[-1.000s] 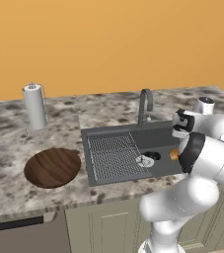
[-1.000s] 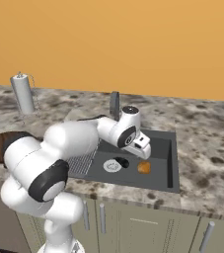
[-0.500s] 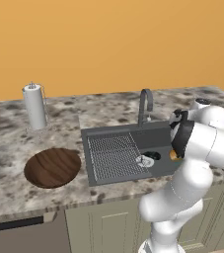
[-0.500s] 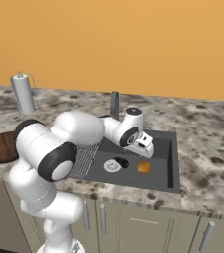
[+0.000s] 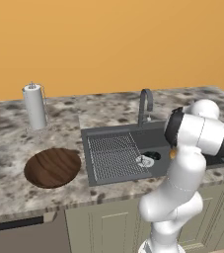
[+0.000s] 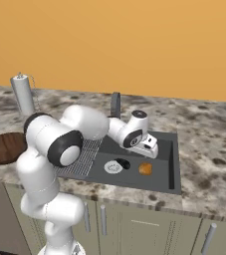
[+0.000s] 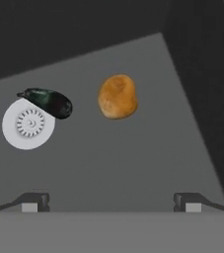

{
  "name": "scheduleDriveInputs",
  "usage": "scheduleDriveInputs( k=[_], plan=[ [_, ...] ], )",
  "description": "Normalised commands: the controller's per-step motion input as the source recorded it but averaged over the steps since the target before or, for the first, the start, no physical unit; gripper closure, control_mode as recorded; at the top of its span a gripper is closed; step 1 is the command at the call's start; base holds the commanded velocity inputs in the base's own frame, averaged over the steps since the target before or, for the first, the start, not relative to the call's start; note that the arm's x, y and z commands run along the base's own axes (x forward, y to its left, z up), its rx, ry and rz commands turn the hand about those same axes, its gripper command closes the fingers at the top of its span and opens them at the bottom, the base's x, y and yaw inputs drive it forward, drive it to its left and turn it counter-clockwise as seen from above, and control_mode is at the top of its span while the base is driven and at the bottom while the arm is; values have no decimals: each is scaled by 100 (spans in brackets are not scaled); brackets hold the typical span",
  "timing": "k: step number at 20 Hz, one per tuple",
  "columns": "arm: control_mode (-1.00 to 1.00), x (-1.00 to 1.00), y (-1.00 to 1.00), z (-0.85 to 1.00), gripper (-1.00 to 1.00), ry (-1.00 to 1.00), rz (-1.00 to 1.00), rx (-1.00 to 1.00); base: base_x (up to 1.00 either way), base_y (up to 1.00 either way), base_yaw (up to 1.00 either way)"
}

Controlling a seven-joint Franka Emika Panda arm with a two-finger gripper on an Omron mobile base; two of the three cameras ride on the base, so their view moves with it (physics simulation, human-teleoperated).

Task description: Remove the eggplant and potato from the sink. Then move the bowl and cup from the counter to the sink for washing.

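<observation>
Step 1, veg removal, not begun. Two-finger gripper (image 7: 111,201) spread wide w/ nothing held, above dark grey sink basin (image 7: 133,163). Orange-tan potato lump (image 7: 117,96) at 12 o'clock, near-black teardrop eggplant (image 7: 48,102) at 10, touching round silver drain (image 7: 28,123). Next imo: drop down, pinch potato.

Dark eggplant (image 7: 48,102) overlaps drain edge, potato (image 7: 117,96) just beside, in sink (image 6: 160,183).

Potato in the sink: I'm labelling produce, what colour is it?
Orange-tan, slightly mottled; the potato shows best in the hand view.

You have a paper towel roll (image 5: 34,106) upright in its wire holder, orange wall (image 5: 108,44), beige cabinets (image 5: 103,225).
</observation>
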Motion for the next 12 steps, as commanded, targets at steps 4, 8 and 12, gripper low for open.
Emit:
scheduleDriveInputs(
  k=[4, 8, 12],
  plan=[
    [-100, 29, -8, -16, -100, 0, 4, 0, 0, 0, 0],
    [-100, 30, -5, -17, -100, 0, 2, -1, 0, 0, 0],
    [-100, 30, -6, -17, -100, 0, 0, -4, 0, 0, 0]
  ],
)
